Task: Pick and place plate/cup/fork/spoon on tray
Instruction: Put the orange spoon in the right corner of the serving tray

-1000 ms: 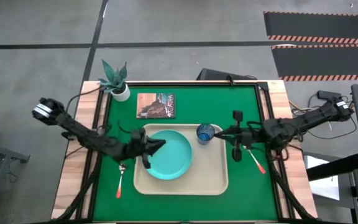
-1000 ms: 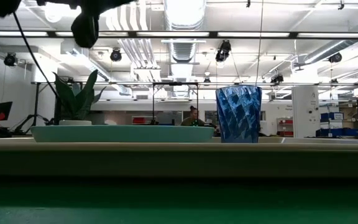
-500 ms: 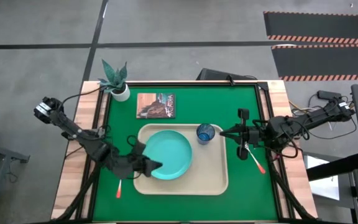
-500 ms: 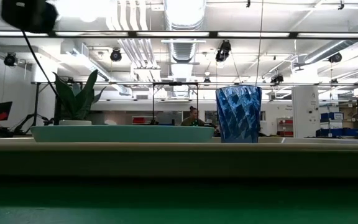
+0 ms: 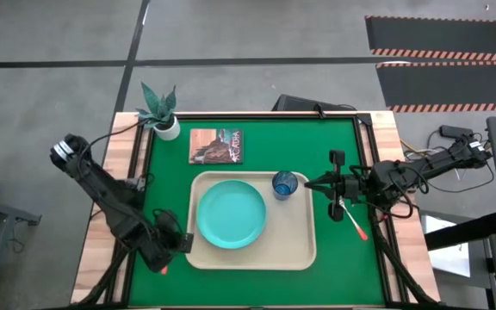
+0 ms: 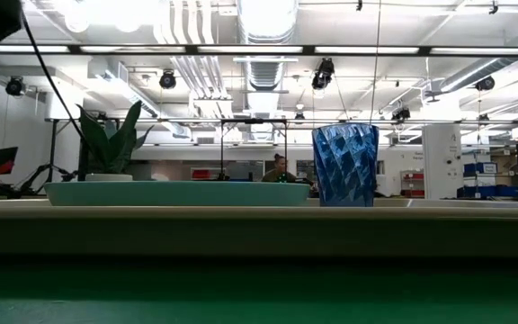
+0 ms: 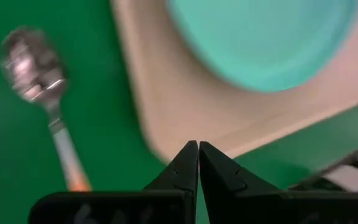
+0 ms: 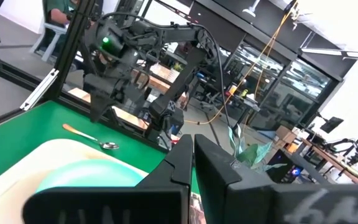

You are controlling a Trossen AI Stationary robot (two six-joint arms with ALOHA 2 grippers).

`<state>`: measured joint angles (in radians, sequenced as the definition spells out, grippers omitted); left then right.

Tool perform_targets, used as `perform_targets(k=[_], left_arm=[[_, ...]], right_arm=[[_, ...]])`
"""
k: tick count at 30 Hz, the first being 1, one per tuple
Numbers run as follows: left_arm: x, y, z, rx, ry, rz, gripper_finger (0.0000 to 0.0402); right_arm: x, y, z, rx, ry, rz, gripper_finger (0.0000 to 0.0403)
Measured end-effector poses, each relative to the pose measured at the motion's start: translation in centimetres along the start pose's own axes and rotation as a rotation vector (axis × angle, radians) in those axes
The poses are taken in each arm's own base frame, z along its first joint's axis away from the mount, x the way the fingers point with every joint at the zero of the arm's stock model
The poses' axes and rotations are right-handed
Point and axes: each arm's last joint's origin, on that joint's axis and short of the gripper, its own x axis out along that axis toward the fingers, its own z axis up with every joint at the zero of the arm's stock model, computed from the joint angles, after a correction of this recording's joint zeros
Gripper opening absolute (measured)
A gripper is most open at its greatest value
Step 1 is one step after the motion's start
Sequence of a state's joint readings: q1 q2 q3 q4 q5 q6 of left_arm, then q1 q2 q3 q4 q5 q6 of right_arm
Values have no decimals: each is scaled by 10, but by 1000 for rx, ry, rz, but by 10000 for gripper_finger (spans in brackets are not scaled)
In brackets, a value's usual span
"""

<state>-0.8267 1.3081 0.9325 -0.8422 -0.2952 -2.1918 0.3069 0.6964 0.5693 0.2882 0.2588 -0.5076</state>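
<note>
high view: plate [image 5: 231,214] on tray [image 5: 300,245]

From overhead, the left arm covers most of the spoon [image 5: 164,268], so we see only its orange tip. The right gripper [image 5: 310,182] hides part of the fork [image 5: 356,226]. In the low view, the tray [image 6: 241,212] shows only its rim.

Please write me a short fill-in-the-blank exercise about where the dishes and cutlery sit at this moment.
1. The plate lies on the ____.
2. The cup stands on the tray, beside the ____.
3. The spoon lies on the green mat, near the ____ hand.
4. The fingers of the left hand are ____.

Missing words: tray; plate; left; shut
</note>
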Motion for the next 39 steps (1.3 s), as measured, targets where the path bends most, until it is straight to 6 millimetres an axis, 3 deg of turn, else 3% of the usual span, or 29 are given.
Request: perform_targets(k=[5, 9, 17, 20, 26, 35, 39], left_arm=[[11, 7, -7, 6, 43, 138, 0], [19, 8, -10, 21, 26, 165, 0], [24, 10, -15, 33, 36, 193, 0], [24, 11, -16, 32, 52, 211, 0], [24, 11, -16, 32, 53, 211, 0], [21, 17, -23, 44, 166, 307, 0], [21, 24, -23, 21, 137, 329, 0]], right_arm=[[0, 0, 0, 18, 1, 0, 8], [-1, 2, -3, 134, 39, 15, 9], [-11, 4, -13, 306, 526, 147, 8], [-11, 9, -22, 330, 626, 155, 8], [-4, 13, -27, 286, 652, 174, 9], [-2, 7, -14, 291, 574, 158, 9], [-3, 7, -14, 290, 575, 159, 9]])
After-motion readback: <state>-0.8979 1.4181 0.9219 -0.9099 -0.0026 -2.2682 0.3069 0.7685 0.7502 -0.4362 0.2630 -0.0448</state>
